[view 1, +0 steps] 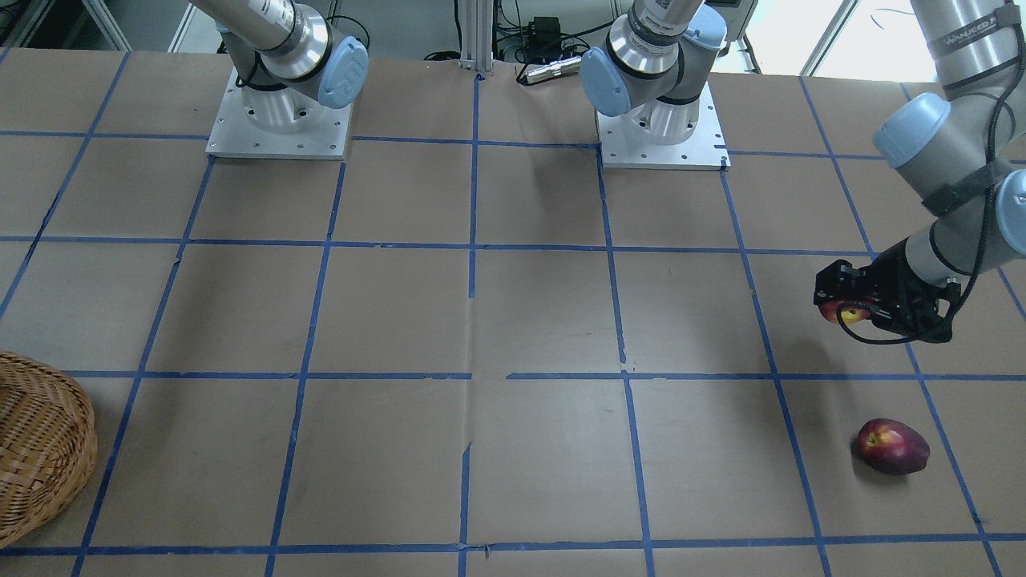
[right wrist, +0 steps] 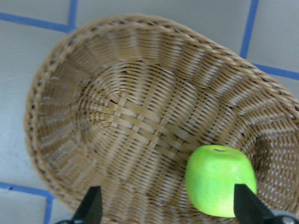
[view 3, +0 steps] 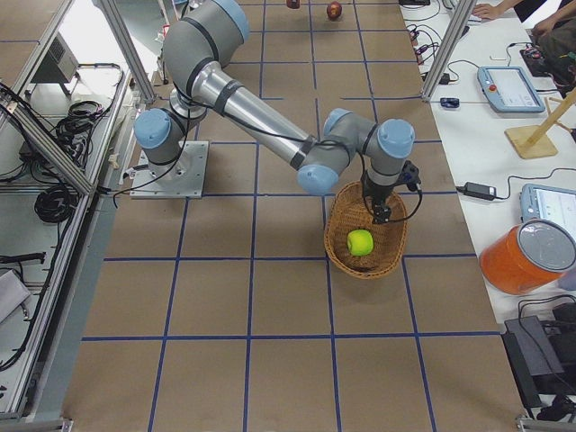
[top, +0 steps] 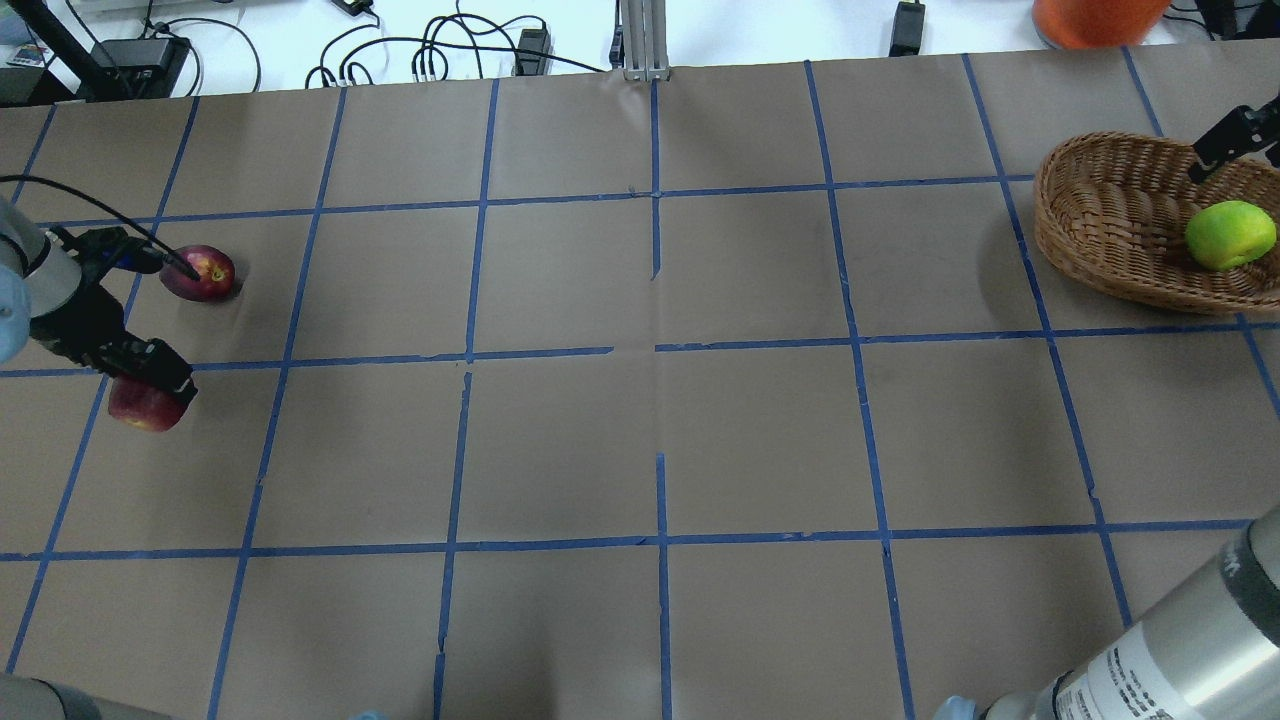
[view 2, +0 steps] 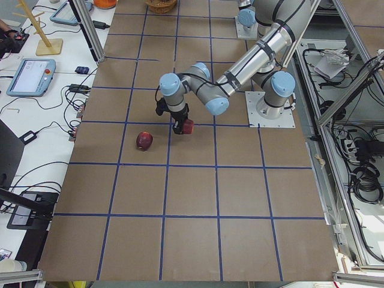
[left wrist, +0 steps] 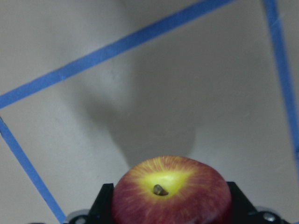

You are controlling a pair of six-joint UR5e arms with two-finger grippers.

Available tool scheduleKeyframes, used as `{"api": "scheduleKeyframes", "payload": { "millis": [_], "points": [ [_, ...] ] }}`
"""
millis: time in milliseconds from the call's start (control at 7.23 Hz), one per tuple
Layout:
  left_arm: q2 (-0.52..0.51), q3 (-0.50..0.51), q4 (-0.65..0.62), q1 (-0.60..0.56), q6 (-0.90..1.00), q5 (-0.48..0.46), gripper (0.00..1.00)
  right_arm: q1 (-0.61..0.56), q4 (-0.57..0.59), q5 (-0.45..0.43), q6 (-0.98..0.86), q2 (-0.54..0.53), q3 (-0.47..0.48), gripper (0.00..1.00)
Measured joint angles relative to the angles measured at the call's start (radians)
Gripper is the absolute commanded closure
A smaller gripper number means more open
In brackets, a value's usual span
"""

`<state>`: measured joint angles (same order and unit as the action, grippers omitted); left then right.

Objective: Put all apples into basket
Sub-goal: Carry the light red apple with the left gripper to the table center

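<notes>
"Since I only have the feeds, what is my left pincer [view 1: 850, 311] carrying?"

"It's clamped on a red apple [left wrist: 170, 196], held above the tabletop [top: 660, 430]. A second red apple [view 1: 892, 445] lies near it at the left end."

"And my right pincer [right wrist: 168, 210]?"

"Spread wide over the basket [right wrist: 117, 107] at the right end, with the green apple [right wrist: 220, 179] inside."

- My left gripper [view 1: 846, 308] is clamped on a red apple [left wrist: 170, 196], arm stretched far out sideways.
- My right gripper [right wrist: 169, 210] points down, jaws spread wide apart.
</notes>
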<state>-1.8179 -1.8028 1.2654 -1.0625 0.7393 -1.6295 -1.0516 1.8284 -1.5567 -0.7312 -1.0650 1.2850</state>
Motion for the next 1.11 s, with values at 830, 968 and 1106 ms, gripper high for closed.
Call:
{"api": "scheduleKeyframes", "payload": {
  "millis": [830, 968, 1106],
  "points": [
    [-0.067, 0.079, -0.11, -0.567, -0.911, 0.17, 0.76, -0.372, -0.176, 0.001, 0.365, -0.102, -0.009, 0.0],
    [-0.109, 0.072, -0.212, -0.645, -0.999, 0.218, 0.71, -0.44, -0.184, -0.004, 0.423, -0.116, 0.009, 0.0],
    [-0.155, 0.069, -0.296, -0.708, -1.08, 0.246, 0.46, -0.488, -0.189, -0.004, 0.484, -0.149, 0.058, 0.0]
  ]
}}
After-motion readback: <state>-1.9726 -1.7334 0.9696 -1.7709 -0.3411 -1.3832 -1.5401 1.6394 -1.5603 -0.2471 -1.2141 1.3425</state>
